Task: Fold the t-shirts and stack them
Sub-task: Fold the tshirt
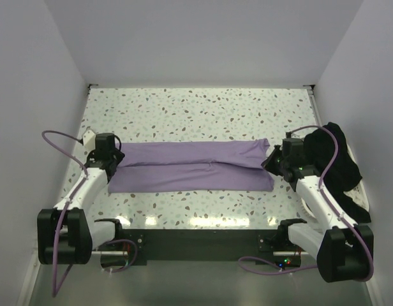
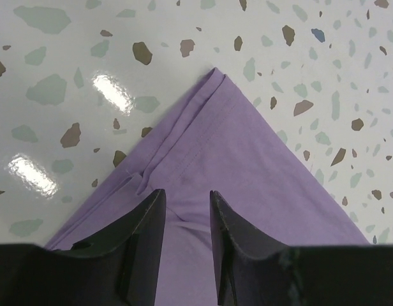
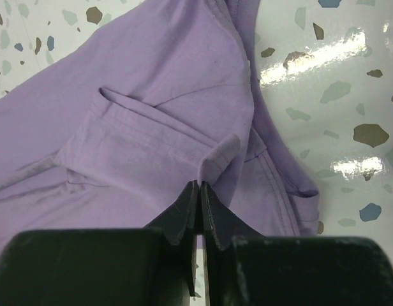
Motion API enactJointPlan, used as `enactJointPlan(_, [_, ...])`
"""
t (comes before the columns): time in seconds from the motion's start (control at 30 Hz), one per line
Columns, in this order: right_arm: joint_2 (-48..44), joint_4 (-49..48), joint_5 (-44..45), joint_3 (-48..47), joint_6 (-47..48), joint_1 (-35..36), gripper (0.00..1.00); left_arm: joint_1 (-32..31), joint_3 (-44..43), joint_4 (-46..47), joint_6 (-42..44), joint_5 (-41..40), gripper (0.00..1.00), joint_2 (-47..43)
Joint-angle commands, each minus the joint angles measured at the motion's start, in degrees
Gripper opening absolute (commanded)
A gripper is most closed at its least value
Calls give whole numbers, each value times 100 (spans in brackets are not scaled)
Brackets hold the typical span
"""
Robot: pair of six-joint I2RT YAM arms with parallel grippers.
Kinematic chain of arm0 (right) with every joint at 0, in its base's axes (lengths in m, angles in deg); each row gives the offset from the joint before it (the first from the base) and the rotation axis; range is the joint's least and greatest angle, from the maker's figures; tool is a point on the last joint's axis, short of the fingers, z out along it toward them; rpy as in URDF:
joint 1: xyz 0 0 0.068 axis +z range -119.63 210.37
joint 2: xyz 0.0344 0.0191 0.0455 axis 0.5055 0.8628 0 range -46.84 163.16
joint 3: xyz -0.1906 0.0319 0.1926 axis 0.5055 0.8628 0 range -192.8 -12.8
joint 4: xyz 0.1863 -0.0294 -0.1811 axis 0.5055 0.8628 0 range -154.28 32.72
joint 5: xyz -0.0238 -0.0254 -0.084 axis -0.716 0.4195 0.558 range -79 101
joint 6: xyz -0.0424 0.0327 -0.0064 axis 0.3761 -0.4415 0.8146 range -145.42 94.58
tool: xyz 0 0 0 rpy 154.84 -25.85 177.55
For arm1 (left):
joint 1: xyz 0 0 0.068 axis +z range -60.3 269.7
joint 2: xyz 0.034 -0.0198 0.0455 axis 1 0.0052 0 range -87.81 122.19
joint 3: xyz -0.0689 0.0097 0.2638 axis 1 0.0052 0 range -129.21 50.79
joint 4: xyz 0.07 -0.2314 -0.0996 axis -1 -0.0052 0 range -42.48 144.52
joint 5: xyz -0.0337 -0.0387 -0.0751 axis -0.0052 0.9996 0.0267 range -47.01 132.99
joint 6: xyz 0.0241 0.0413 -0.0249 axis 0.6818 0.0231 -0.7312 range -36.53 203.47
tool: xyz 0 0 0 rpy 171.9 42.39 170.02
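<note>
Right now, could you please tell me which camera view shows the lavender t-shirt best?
The top external view: the whole lavender t-shirt lies there as a long folded band. The left wrist view shows only one corner, the right wrist view a large part but not all of it.

White arms [image 1: 81, 189], black joints [image 1: 62, 234], purple cables [image 1: 44, 137], black gripper fingers [image 2: 142, 242]

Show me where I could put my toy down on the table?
The biggest bare patch of table lies between the purple shirt and the back wall. A thinner strip runs between that shirt and the base plate. The right edge is crowded: black shirt and right arm.
</note>
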Motion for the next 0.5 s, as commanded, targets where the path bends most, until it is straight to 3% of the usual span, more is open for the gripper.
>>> enactJointPlan(0.0, [-108, -39, -70, 27, 104, 19, 6, -20, -342, 381, -64, 71, 38, 286])
enactJointPlan(0.13, [-196, -48, -123, 202, 113, 19, 23, -336, -492, 478, -99, 54, 37, 585])
enactJointPlan(0.17, [-231, -39, -132, 220, 113, 19, 33, -354, -500, 504, -116, 71, 37, 664])
enactJointPlan(0.3, [-380, 14, -202, 229, 139, 19, 56, -451, -500, 644, -90, 124, 35, 831])
enactJointPlan(0.47, [286, -592, -502, -148, 209, 203, 55, -565, -483, 777, 68, 221, 34, 998])
